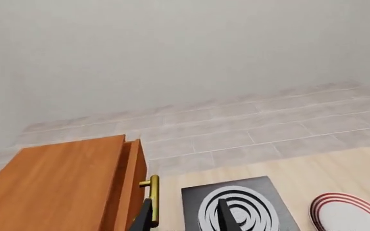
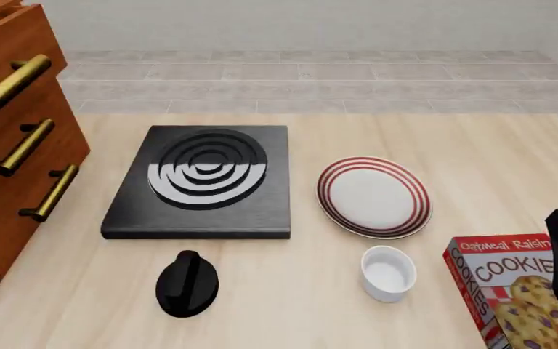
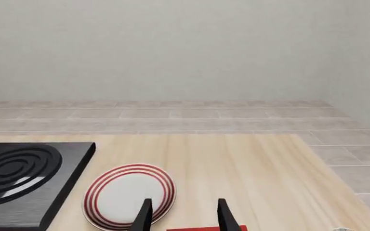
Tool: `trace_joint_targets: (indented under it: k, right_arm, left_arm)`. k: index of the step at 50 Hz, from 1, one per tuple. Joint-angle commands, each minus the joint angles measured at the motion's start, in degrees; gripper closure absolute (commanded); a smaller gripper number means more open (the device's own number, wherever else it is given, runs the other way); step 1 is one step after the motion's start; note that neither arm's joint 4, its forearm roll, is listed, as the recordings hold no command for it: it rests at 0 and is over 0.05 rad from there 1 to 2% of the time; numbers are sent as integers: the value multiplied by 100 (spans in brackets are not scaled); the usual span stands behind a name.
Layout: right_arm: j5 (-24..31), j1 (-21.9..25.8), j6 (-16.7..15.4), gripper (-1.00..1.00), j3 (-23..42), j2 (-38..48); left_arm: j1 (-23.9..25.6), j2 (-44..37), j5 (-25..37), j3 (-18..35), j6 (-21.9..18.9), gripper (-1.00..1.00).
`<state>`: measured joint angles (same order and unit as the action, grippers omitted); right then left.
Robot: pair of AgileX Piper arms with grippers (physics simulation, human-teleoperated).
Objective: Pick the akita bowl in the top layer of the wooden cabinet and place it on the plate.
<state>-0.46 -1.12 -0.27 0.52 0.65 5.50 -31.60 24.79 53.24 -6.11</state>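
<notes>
- Front view: large reddish-brown wooden cabinet stands at the left edge of the light wooden desk, three brass bar handles down its face.
- Top layer, the uppermost reddish-brown drawer with one brass bar handle, juts out a little past the two below; its inside is not visible in any view.
- Akita bowl: not seen in any picture; cannot tell where it lies.
- Round white plate with concentric red rings lies flat on the desk just right of the black square stove with silver coil rings; the two are near but apart. Nothing rests on the plate.
- Small plain white cup stands upright just in front of the plate. Black rounded knob-like object sits in front of the stove. Red cookie box stands at the near right.
- Left end effector: fingers spread apart, empty; one dark finger lies right beside the top drawer's handle, contact cannot be told; the stove shows between the fingers.
- Right end effector: fingers parted, holding nothing, above the near right of the desk, plate ahead of it.
</notes>
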Motion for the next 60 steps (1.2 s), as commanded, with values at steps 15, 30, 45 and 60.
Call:
trace_joint_targets:
  k: [15, 30, 45, 60]
  right_arm:
    - [20, 11, -4, -100, 6, -9]
    - [38, 21, -19, -100, 11, -33]
    - [27, 21, -6, -100, 8, -20]
    - [43, 15, 5, -100, 12, -35]
  left_arm:
    - [-412, -518, 784, 844, -140, -100]
    - [-594, -929, 1394, 1383, 403, -100]
    - [-467, -1230, 1774, 1655, 677, -100]
    - [-831, -1590, 2031, 1794, 452, -100]
